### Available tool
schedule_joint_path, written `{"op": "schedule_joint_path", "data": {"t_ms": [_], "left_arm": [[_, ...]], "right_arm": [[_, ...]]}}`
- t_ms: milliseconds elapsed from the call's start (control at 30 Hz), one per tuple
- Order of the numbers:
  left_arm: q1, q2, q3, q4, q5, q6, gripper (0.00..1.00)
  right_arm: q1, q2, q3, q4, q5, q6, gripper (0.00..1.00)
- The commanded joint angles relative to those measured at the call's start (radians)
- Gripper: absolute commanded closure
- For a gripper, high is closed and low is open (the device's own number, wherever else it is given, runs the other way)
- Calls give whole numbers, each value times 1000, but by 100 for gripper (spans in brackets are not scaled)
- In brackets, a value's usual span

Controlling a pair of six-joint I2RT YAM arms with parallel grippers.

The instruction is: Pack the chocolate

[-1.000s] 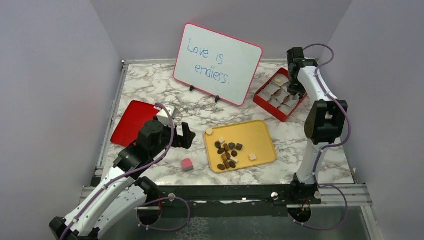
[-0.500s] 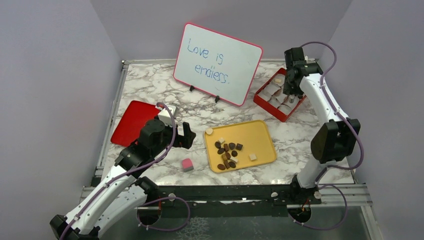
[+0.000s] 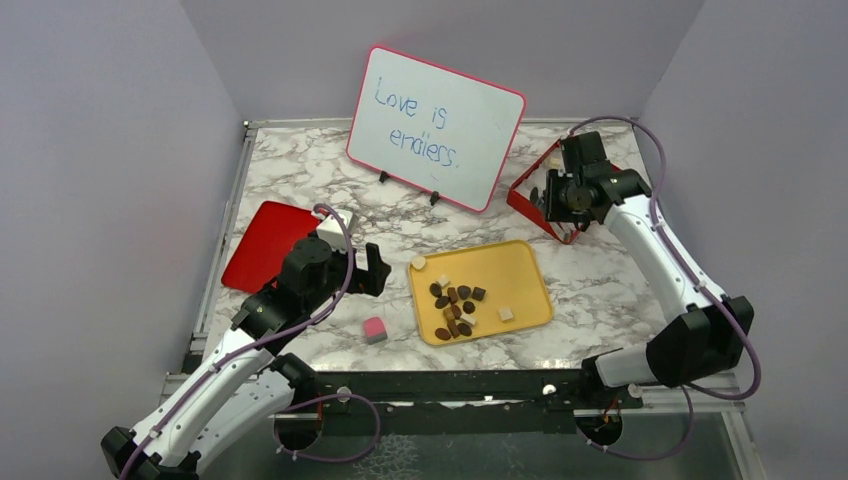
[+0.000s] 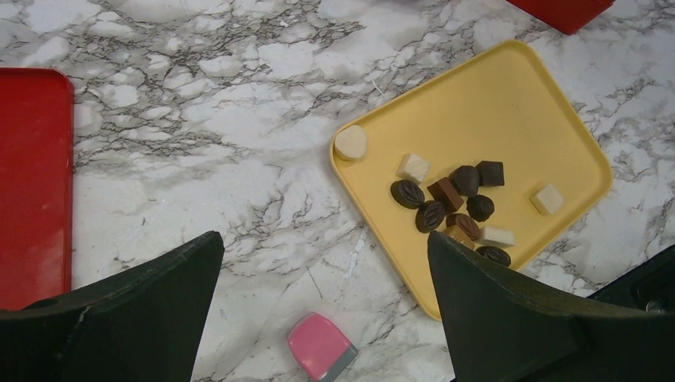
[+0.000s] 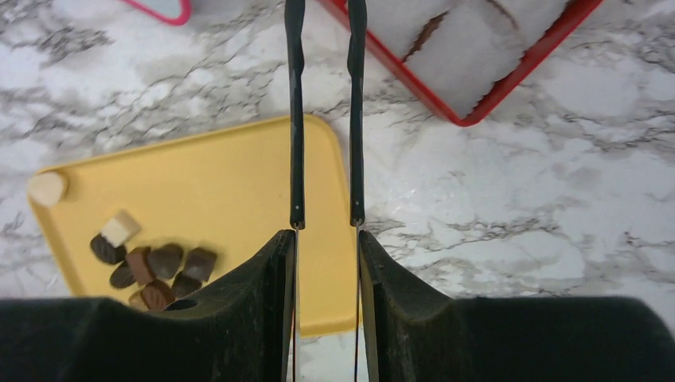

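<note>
The chocolate [image 3: 455, 305] lies in a loose heap on the yellow tray [image 3: 515, 275]: dark brown pieces [image 4: 454, 203] with a few cream squares, plus one pale round at the tray's corner [image 4: 350, 143]. My right gripper [image 3: 548, 195] hangs beside the red box [image 3: 520, 197], shut on thin black tongs [image 5: 296, 119]. The tongs' blades run up out of the right wrist view, where the tray [image 5: 231, 183] and chocolate [image 5: 155, 267] lie below left. My left gripper [image 4: 326, 247] is open and empty over the marble, left of the tray [image 4: 509, 103].
A pink eraser block [image 3: 374, 329] sits on the marble under the left gripper [image 3: 365, 270]. A red lid [image 3: 265, 245] lies at the left. A whiteboard [image 3: 435, 125] stands at the back. The red box [image 5: 485, 111] holds white paper cups.
The right arm has swung from above the red box up and leftward, with its wrist turned toward the tray. The left arm has not moved.
</note>
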Motion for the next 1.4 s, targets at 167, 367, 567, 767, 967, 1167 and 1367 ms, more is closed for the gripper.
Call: {"op": "schedule_joint_path", "data": {"t_ms": [167, 367, 567, 767, 967, 1167, 1367], "left_arm": [[-4, -9, -1, 23, -61, 4, 1], [-5, 2, 1, 22, -61, 3, 1], [-5, 9, 0, 22, -62, 2, 1], [-5, 15, 1, 20, -57, 2, 1], [-5, 15, 1, 20, -59, 2, 1], [-5, 12, 0, 19, -59, 2, 1], [-5, 13, 1, 20, -55, 1, 1]], "right_arm": [[104, -180, -182, 34, -218, 56, 63], [205, -233, -249, -24, -205, 90, 63], [296, -260, -296, -69, -201, 124, 63], [389, -247, -326, -58, -235, 136, 63], [474, -205, -307, -86, -190, 156, 62], [531, -160, -279, -141, -102, 181, 60], [572, -126, -268, -152, -80, 195, 59]]}}
